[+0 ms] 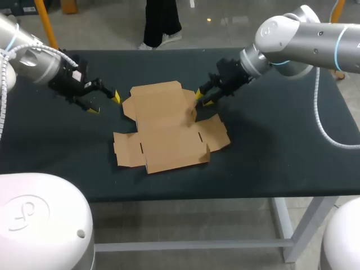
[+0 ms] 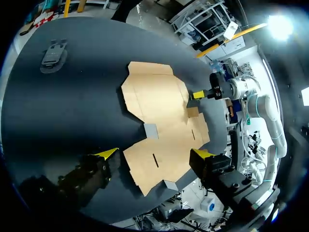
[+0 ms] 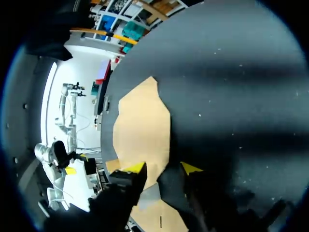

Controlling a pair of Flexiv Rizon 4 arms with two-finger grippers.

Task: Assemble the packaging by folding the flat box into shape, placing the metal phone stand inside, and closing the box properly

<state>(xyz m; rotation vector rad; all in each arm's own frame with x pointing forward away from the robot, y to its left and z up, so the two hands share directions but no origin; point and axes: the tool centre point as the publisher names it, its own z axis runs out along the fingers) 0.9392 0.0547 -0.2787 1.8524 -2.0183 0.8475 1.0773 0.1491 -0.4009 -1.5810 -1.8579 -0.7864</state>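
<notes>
The flat brown cardboard box point(image 1: 169, 126) lies unfolded in the middle of the dark table, and one flap on its right side is slightly raised. My right gripper point(image 1: 199, 98) is at that flap; in the right wrist view its fingers point(image 3: 136, 168) stand on either side of the flap's edge point(image 3: 161, 145), open, with a gap on one side. My left gripper point(image 1: 104, 103) hovers open just left of the box, with nothing between its fingers. From the left wrist, the box point(image 2: 161, 116) lies ahead of the left gripper point(image 2: 154, 154). The grey metal phone stand point(image 2: 52, 54) sits apart on the table, hidden in the head view.
The dark table top point(image 1: 281, 146) has bare room to the right of the box and along the front edge point(image 1: 185, 197). The two arms flank the box from the back left and back right.
</notes>
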